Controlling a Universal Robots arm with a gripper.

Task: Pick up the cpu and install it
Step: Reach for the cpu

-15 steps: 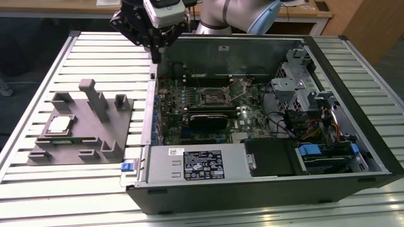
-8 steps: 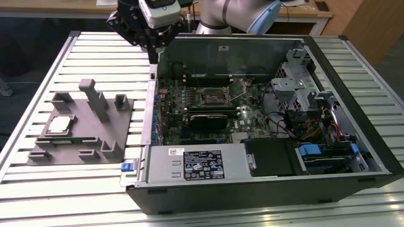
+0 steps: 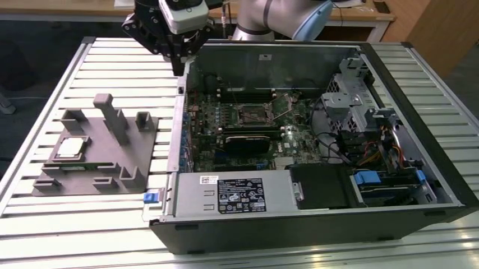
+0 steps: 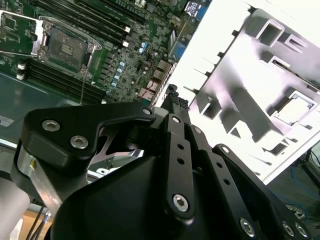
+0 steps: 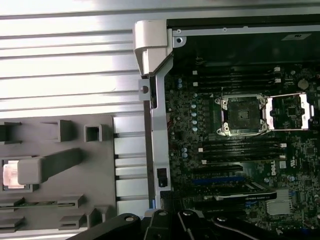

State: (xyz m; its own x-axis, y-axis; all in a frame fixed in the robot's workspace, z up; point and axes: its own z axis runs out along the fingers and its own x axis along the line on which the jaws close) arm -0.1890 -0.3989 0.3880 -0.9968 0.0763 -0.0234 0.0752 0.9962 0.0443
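Note:
The cpu [image 3: 69, 147] is a small pale silver square lying flat in a recess of the grey fixture [image 3: 112, 162] at the exterior view's left; both wrist views show the cpu [image 4: 295, 109] [image 5: 12, 175] there too. My gripper [image 3: 178, 68] hangs above the case's rear left corner, well away from the cpu, with its black fingers [image 4: 173, 100] pressed together and nothing between them. On the motherboard, the socket [image 3: 250, 115] [image 5: 242, 114] [image 4: 67, 47] stands bare with its metal cover plate [image 5: 290, 112] swung open.
The open black computer case [image 3: 419, 185] takes up the exterior view's right, with a white-labelled silver box [image 3: 235, 193] at its front and drive cages [image 3: 351, 101] at the right. A thin green strip [image 5: 40, 203] lies in the fixture. Grey upright posts [image 3: 112, 115] rise from the fixture.

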